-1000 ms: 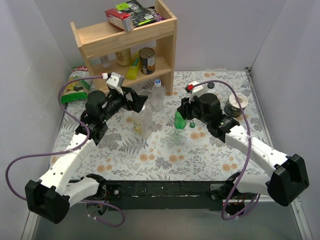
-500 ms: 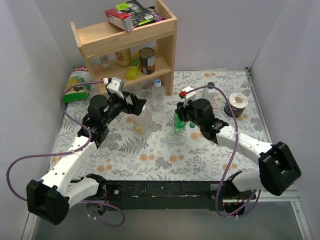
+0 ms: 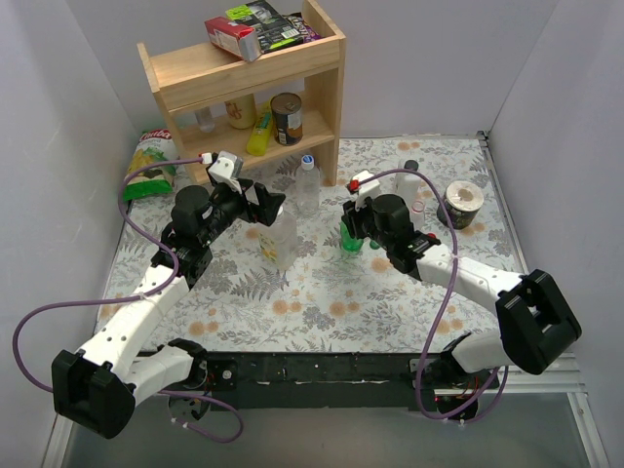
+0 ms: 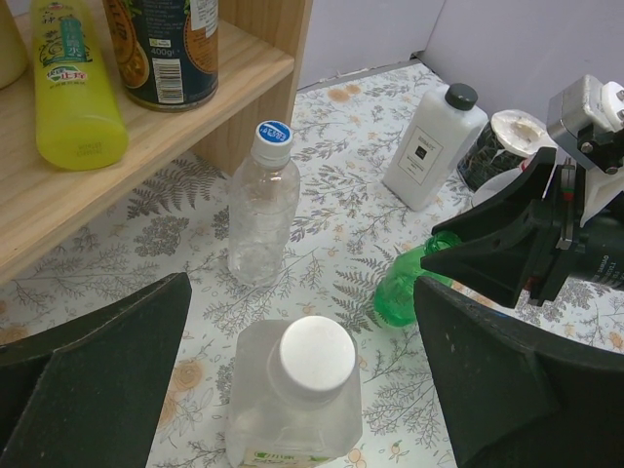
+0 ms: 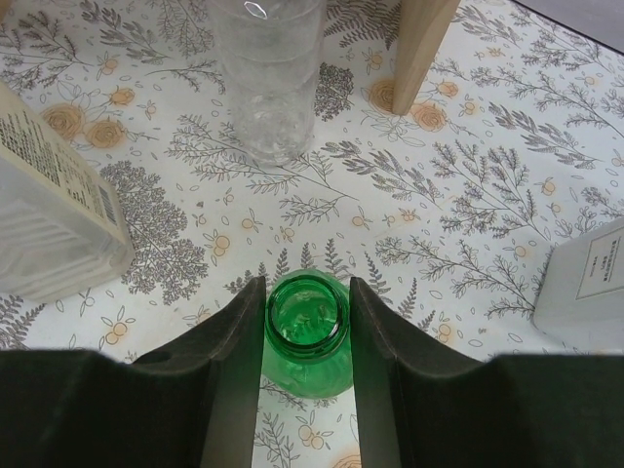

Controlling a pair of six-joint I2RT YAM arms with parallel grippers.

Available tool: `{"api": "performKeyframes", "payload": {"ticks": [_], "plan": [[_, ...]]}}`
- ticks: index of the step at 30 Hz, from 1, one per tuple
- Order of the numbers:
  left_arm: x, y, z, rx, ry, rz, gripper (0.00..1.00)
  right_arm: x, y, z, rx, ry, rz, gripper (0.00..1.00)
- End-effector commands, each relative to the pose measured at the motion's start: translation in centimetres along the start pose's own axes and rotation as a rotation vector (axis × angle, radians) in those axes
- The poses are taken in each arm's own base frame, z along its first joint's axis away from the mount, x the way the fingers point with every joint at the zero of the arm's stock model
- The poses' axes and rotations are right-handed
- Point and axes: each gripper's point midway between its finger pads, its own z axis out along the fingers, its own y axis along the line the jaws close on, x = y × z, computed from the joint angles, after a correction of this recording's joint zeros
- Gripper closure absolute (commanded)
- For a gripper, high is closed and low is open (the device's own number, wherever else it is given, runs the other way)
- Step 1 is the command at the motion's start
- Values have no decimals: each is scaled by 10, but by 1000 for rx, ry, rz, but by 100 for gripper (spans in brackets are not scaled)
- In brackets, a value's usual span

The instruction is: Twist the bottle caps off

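The right gripper [image 5: 307,292] is partly open around the open neck of the green bottle [image 5: 308,370], which stands upright on the mat [image 5: 487,195] near the middle of the table. The left gripper [image 4: 301,281] is spread wide, its fingers [image 4: 97,361] on either side of the large bottle [image 4: 292,429] without touching it, and that bottle's white cap [image 4: 312,356] is on. Behind it, beside the shelf [image 4: 244,68], stands the slim bottle [image 4: 261,219] with its blue cap [image 4: 274,134] on.
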Motion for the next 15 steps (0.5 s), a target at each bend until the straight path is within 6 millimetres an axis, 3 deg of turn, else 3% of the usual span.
{"api": "performKeyframes", "payload": {"ticks": [1,2,4,9,10,13,14,15], "plan": [[-11,1,-7,-8,-40,23,2,-21,2,-9,-3,-30,11,57],[-10,0,-7,-5,-40,23,2,-26,2,-10,-8,-36,12,37],[-9,-1,-7,0,-39,15,2,-38,7,-13,-37,-44,37,29],[-9,-2,-4,9,-39,11,2,-72,22,-22,-120,-81,51,23],[-8,-1,-3,3,-37,10,2,-89,23,-24,-131,-109,64,23],[-4,8,2,-31,-30,29,2,-108,26,-20,-145,-113,93,21],[-3,11,4,-45,-28,29,2,-126,25,-12,-140,-127,111,21],[0,17,7,-73,-20,34,2,-127,24,-8,-137,-103,116,21]]}}
